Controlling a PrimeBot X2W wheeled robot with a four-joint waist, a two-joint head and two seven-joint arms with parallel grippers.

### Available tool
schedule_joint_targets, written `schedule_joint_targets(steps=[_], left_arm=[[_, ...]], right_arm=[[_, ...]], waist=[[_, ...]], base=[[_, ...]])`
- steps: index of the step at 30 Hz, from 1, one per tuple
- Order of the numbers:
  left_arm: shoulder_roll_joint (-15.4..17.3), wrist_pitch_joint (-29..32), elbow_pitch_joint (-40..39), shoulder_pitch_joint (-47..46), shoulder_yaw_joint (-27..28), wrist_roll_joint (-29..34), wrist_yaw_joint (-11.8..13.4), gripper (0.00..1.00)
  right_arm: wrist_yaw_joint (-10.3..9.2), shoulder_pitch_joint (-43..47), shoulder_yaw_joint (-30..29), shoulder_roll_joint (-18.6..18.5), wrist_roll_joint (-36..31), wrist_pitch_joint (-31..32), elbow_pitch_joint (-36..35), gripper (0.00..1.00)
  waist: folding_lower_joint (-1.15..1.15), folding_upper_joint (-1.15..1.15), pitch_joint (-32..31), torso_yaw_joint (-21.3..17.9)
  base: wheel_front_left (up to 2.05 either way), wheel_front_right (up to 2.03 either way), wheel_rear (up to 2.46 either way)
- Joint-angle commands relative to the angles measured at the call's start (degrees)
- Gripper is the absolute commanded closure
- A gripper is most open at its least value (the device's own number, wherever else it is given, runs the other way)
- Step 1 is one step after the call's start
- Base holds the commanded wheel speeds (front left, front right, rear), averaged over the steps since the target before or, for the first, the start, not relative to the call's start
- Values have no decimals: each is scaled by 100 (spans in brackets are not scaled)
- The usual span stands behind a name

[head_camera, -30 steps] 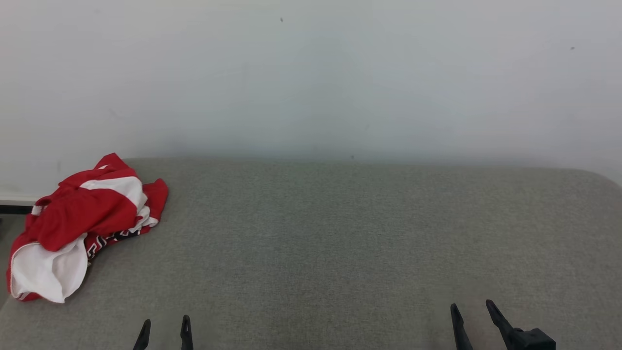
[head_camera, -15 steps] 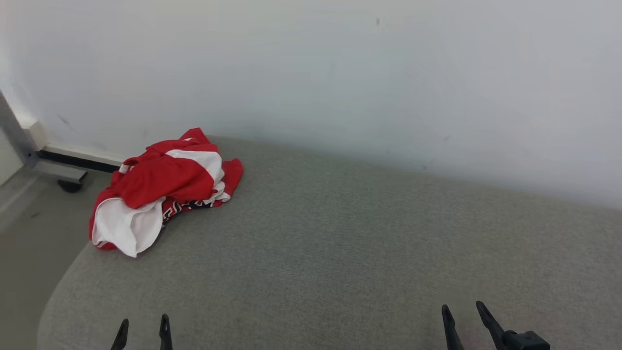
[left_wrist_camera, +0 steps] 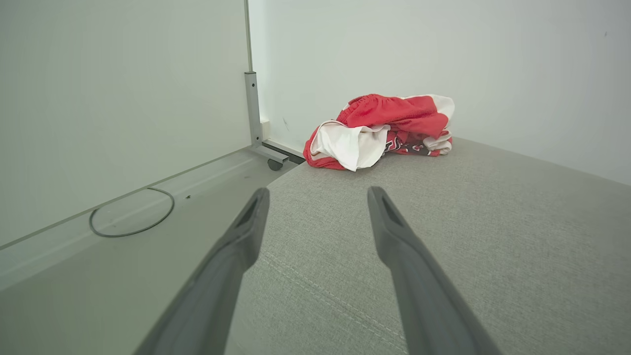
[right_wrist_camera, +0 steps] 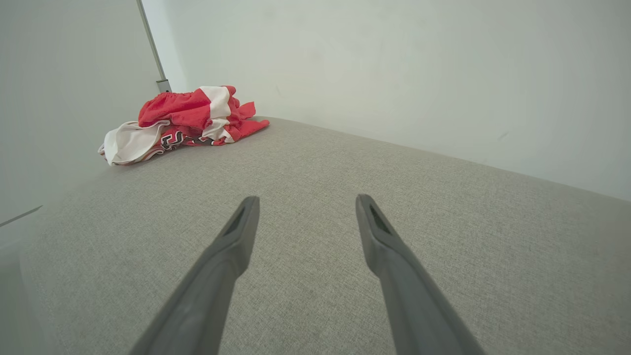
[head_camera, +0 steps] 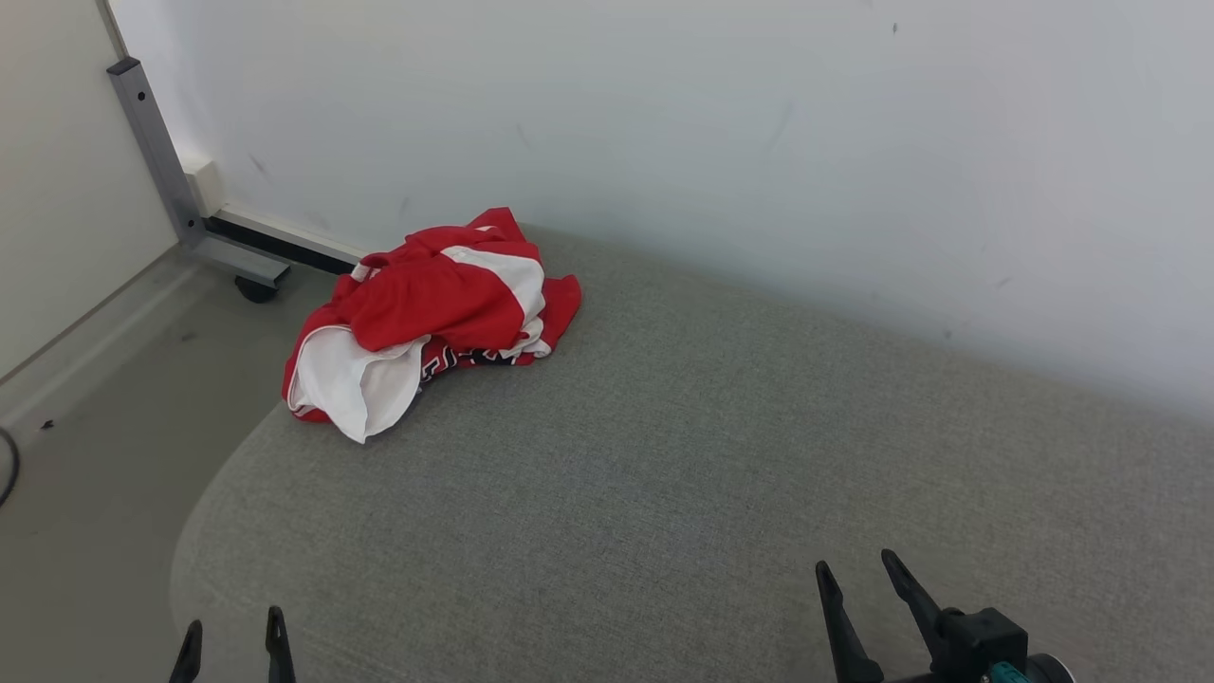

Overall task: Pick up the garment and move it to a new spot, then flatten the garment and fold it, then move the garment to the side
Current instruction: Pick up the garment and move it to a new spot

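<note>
Nearest me, my left gripper [head_camera: 232, 650] sits at the lower left above the rounded corner of the grey cushion [head_camera: 664, 474], its jaws wide and empty. My right gripper [head_camera: 858, 574], at the lower right, is spread just as wide and holds nothing. Well apart from both, the garment [head_camera: 427, 304] lies as a crumpled red and white heap at the cushion's far left corner, near the wall, with a white fold reaching the edge above the floor [head_camera: 95, 427]. I judge that a nudge instead of a clean pinch could tip it off. Catching only one loose layer could leave the rest dragging. Beyond stands a metal frame leg [head_camera: 152, 133], which a long reach might strike.
</note>
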Motion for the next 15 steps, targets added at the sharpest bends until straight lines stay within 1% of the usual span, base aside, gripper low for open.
schedule_joint_targets(steps=[1,9,13,15], left_arm=[[-18,-21,-31,70,55,-37,34,0],[-82,-20,-4,112,121,-76,6,0],[-113,-20,66,73,123,-68,69,0],[-122,-20,139,11,101,-118,61,0]], right_arm=[[-12,-63,31,-14,29,-18,41,0],[-12,-188,56,-14,-11,-48,168,0],[-12,-192,55,-14,-7,-51,191,0],[-12,-169,63,-14,40,-54,201,0]], waist=[[-1,-1,66,61],[-1,-1,120,101],[-1,-1,132,110],[-1,-1,132,109]], base=[[0,0,0],[0,0,0],[0,0,0],[0,0,0]])
